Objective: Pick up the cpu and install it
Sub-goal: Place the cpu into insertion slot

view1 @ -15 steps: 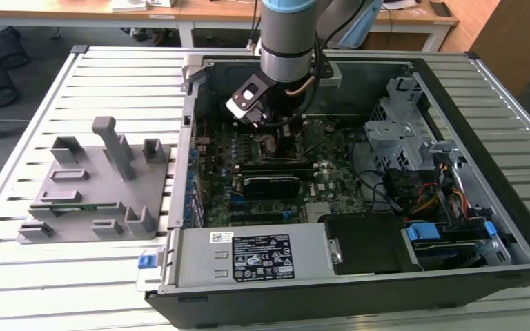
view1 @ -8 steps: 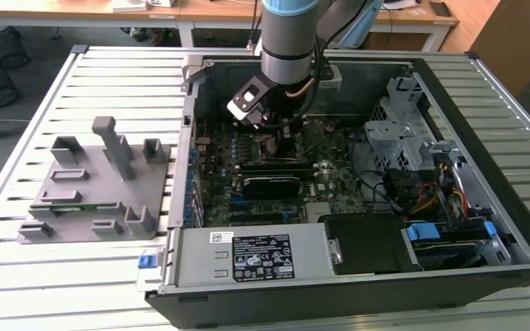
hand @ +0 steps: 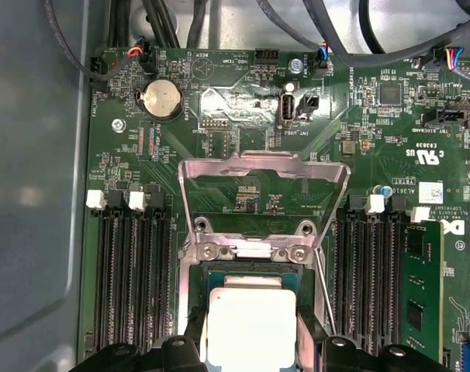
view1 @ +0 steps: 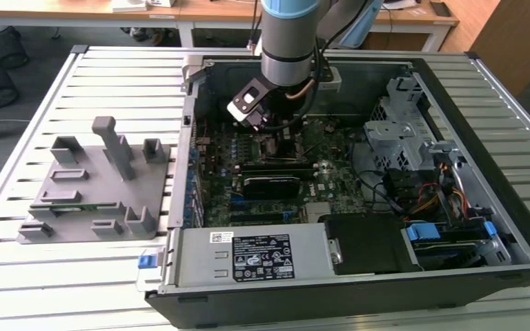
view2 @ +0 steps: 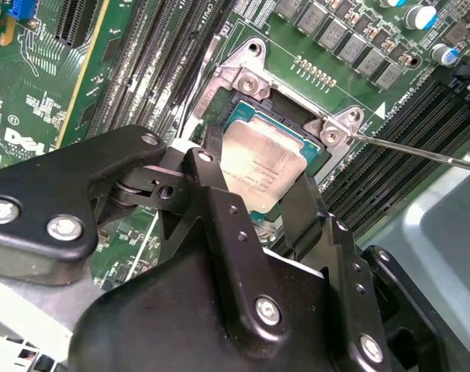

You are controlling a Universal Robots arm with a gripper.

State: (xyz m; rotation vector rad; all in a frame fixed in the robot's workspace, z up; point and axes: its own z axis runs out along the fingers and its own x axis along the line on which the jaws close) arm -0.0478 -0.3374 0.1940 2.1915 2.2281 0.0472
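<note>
cpu (view2: 258, 167) location: inside the open computer case (view1: 339, 303) on the bench (view1: 118, 76), lying flat within the socket (view2: 289, 116) on the motherboard (hand: 243, 116), silver top facing up.

pincer (view2: 257, 182) state: its two black fingers (view2: 212, 186) bracket the chip on opposite edges and appear closed against it, so it is judged to be gripping the cpu. whether the chip is fully seated or just above the contacts cannot be told.

surroundings: the metal load plate (hand: 262, 161) is swung up and clear of the socket. the thin retention lever (view2: 421, 151) is released and stands out to one side. memory slots (hand: 134, 263) flank the socket on both sides. the grey fixture (view1: 99, 186) sits on the bench outside the case, well apart.

assessment of the step in hand: this is the placement into the socket. done well, the chip stays level and square to the socket frame, with no sideways slide or tilt. pressing down looks unnecessary and risky. finger clearance to the socket walls appears slim, so any motion should be slow and straight.
</note>
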